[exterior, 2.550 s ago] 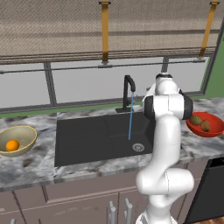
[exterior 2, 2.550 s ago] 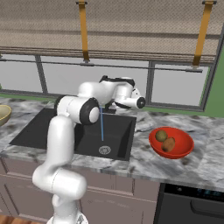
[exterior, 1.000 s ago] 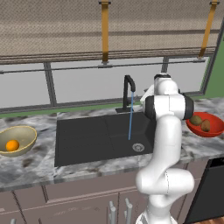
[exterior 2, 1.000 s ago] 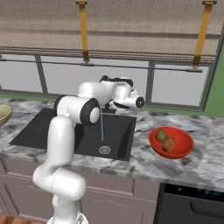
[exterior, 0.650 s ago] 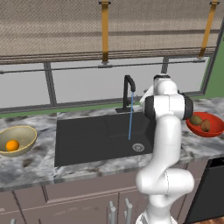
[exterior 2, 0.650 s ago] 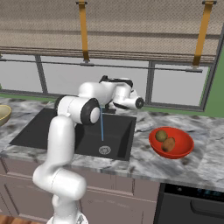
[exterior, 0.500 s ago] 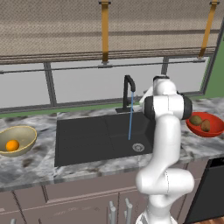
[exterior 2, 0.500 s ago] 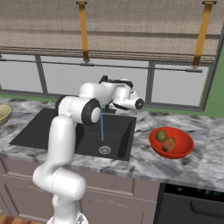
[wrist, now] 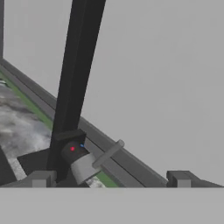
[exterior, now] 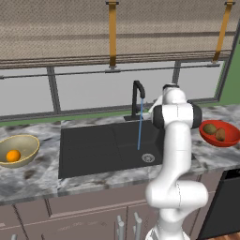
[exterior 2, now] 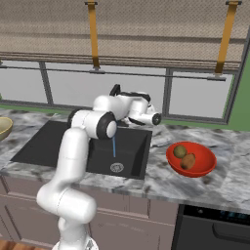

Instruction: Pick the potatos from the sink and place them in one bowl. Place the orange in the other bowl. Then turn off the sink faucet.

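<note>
Water runs in a thin stream (exterior: 139,127) from the black faucet (exterior: 137,96) into the black sink (exterior: 93,150). My gripper (wrist: 109,180) is open, its fingertips (wrist: 41,178) wide apart. It sits low beside the faucet column (wrist: 76,78), and the grey handle knob (wrist: 82,162) with its thin lever (wrist: 107,153) lies just ahead between the tips, untouched. My hand (exterior 2: 146,115) hovers behind the basin. The two potatoes (exterior 2: 180,151) (exterior 2: 188,161) lie in the red bowl (exterior 2: 207,163). The orange (exterior: 13,155) rests in the tan-yellow bowl (exterior: 28,143).
A window wall with a dark frame stands right behind the faucet. Grey marbled counter (exterior: 37,176) runs on both sides of the sink. A silver drain (exterior 2: 116,167) sits in the basin floor. A dark appliance (exterior 2: 215,229) is under the counter at the right.
My hand has edged very slightly toward the faucet. The water keeps running, and the bowls and their contents have not moved.
</note>
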